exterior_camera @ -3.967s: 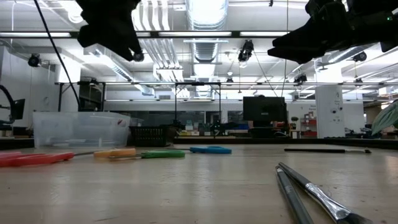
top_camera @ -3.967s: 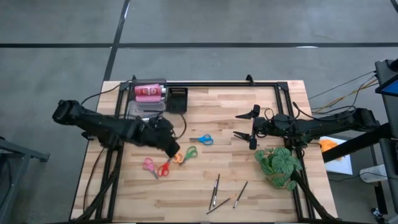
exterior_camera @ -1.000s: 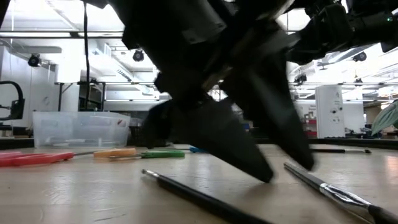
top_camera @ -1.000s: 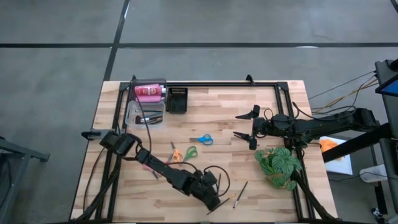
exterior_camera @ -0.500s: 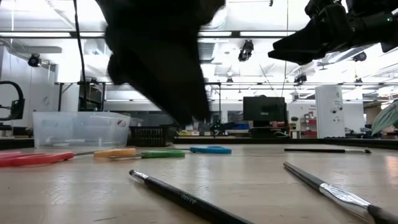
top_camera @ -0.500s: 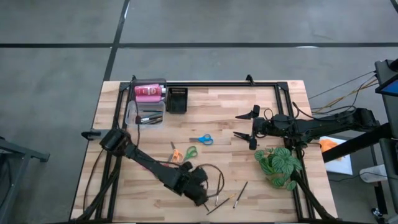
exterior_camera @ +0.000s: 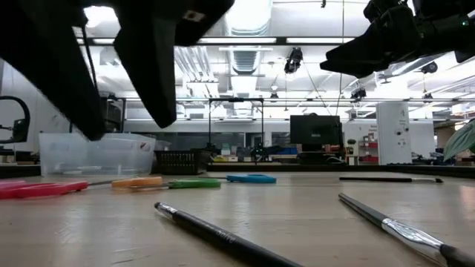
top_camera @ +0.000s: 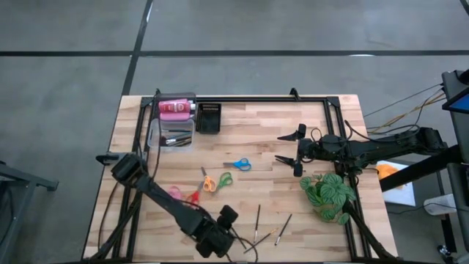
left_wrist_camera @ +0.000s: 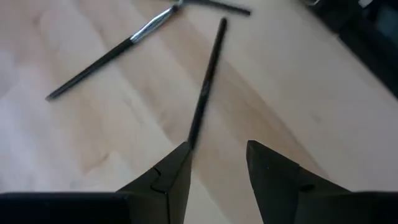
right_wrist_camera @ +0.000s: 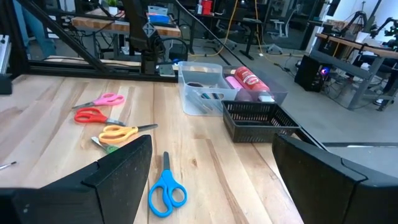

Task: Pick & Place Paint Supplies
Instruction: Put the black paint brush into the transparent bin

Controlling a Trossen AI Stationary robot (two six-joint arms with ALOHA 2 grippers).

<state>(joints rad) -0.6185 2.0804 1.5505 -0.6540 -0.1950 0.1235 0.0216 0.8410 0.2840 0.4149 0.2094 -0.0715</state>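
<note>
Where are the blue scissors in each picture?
High view: blue scissors in the table's middle, right of the orange-and-green scissors.
Low view: blue handles far back, right of the orange and green ones.
Left wrist view: not in it.
Right wrist view: blue scissors between the dark fingers, close by.
Shared landmark: the orange-and-green scissors.

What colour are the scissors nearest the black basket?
Blue scissors, clearest in the right wrist view, near the basket.
</note>
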